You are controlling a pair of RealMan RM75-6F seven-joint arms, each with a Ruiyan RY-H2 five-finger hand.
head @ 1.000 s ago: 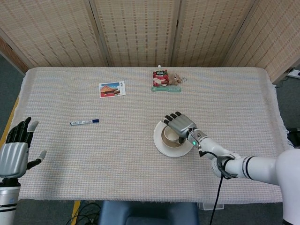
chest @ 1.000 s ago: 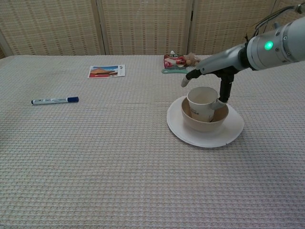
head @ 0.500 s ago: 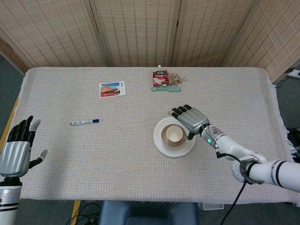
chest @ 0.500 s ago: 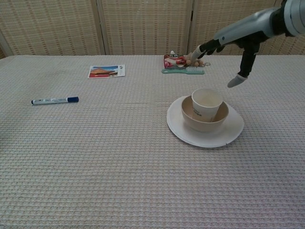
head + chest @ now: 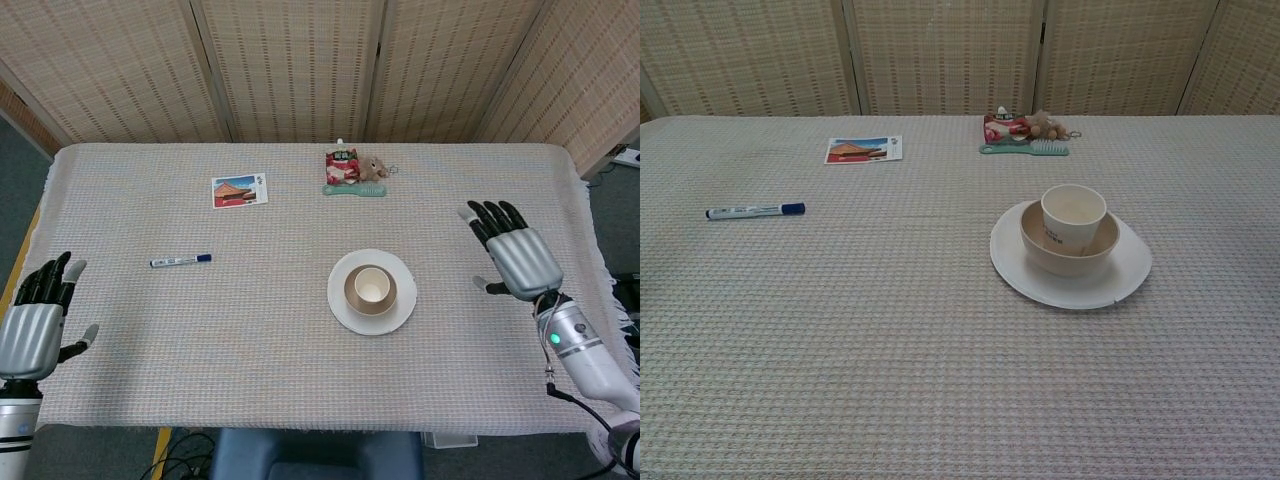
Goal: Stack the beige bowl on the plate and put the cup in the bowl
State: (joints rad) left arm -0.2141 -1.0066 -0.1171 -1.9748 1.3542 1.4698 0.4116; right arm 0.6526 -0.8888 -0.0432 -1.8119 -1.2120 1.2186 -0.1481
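**Now stacked: cup in bowl on plate, both hands off**

Broad bare cloth rings the plate [image 5: 1040, 281] on every side, the widest stretches toward the camera-side table edge and to its left. The table [image 5: 120, 400] wears a pale woven cloth; woven-reed screens [image 5: 290, 70] stand behind its far edge.

On the plate sits the beige bowl [image 5: 1085, 260], and the cup [image 5: 1072, 222] stands upright inside it. A blue-capped marker [image 5: 755, 211] lies well left of the plate, a postcard [image 5: 864, 149] far-left of it, and a green brush with a small packet [image 5: 1025, 134] straight beyond it.

Well right of the plate, the right hand [image 5: 512, 255] is raised with fingers spread, holding nothing. Far left of the plate, over the table's left end, the left hand [image 5: 36, 326] likewise shows fingers apart and empty.
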